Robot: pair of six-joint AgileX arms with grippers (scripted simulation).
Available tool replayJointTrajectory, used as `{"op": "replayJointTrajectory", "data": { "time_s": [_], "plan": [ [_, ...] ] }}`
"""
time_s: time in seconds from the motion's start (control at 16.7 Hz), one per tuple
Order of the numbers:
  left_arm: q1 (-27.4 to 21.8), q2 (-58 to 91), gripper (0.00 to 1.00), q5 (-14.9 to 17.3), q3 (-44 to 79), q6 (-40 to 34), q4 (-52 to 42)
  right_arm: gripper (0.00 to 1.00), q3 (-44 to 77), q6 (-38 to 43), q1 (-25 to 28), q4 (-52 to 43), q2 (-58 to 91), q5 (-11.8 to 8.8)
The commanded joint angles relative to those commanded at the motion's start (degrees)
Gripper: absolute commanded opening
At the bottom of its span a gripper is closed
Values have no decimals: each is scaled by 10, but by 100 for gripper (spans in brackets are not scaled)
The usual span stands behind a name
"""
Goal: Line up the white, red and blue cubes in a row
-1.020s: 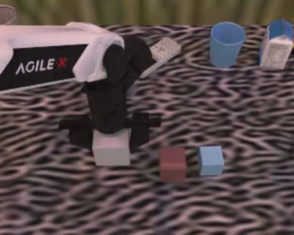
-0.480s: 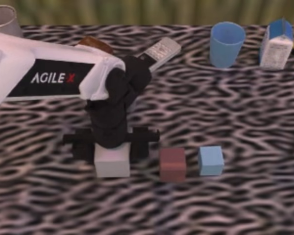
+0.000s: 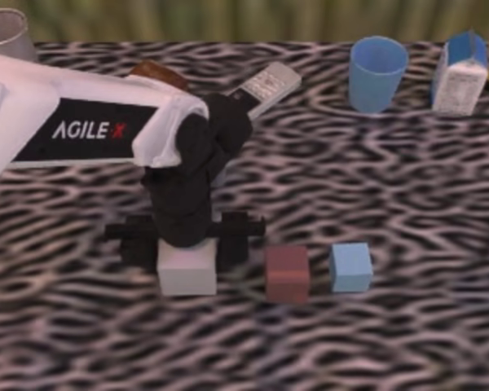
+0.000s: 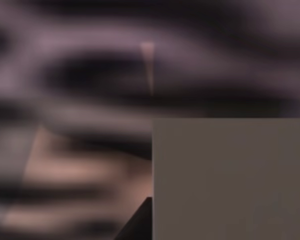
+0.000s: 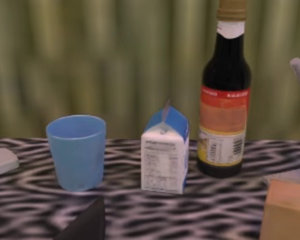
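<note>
Left hand [image 3: 186, 244] down over the white cube [image 3: 187, 273] near the surface's front edge, grip state impossible to tell, red cube [image 3: 287, 274] and blue cube [image 3: 350, 267] alongside in a row

backdrop: green curtain [image 5: 115, 60] | table [image 3: 407, 163]: black-white wavy pattern

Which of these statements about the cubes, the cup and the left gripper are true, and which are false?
1. The red cube lies between the white cube and the blue cube. True.
2. The left gripper is over the blue cube. False: it is at the white cube.
3. The blue cup lies tipped over. False: it stands upright.
4. The red and blue cubes touch. False: a gap separates them.
5. The carton stands right of the cup. True.
</note>
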Motion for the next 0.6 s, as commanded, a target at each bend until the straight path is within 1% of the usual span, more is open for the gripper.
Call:
{"op": "replayJointTrajectory", "data": {
  "time_s": [0.24, 0.3, 0.6],
  "plan": [
    [0, 0, 98, 0, 0, 0, 0, 100, 0, 0, 0, 0, 0, 0],
    [0, 0, 100, 0, 0, 0, 0, 100, 0, 0, 0, 0, 0, 0],
    [0, 0, 100, 0, 0, 0, 0, 100, 0, 0, 0, 0, 0, 0]
  ]
}}
